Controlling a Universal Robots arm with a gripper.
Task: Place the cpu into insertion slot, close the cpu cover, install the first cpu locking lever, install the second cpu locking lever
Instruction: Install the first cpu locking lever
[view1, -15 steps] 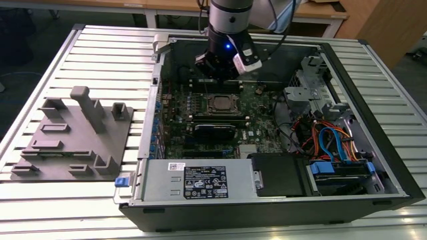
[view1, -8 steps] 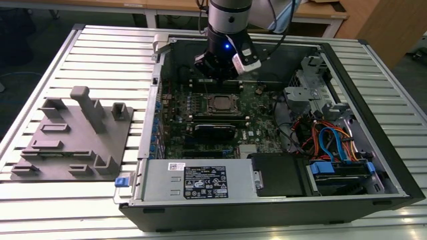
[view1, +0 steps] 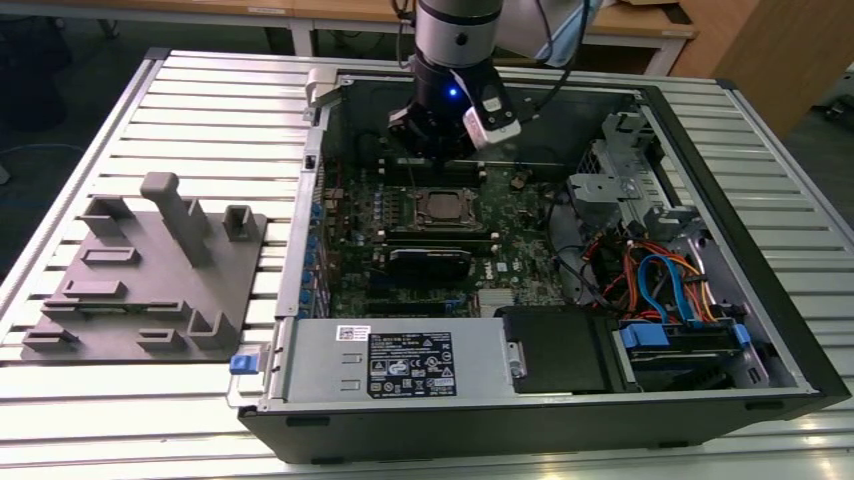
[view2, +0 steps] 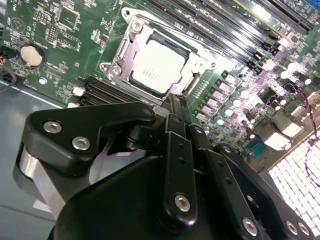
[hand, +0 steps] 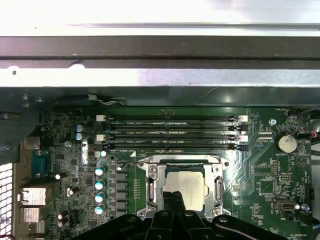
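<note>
cpu (hand: 189, 186): dull silver-grey | cpu cover (hand: 153, 186): silvery | circuit board (hand: 265, 167): green | pincer (view2: 176, 107): black

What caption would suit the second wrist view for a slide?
The gripper hovers close to the cpu, which sits under the lowered cpu cover on the green motherboard.

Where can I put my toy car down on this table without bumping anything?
The slatted table is bare along its near edge, below the grey fixture block in the exterior view, and beyond the block. Inside the computer case it is crowded: the gripper hangs by the cpu, and cables fill the exterior view's right.
</note>
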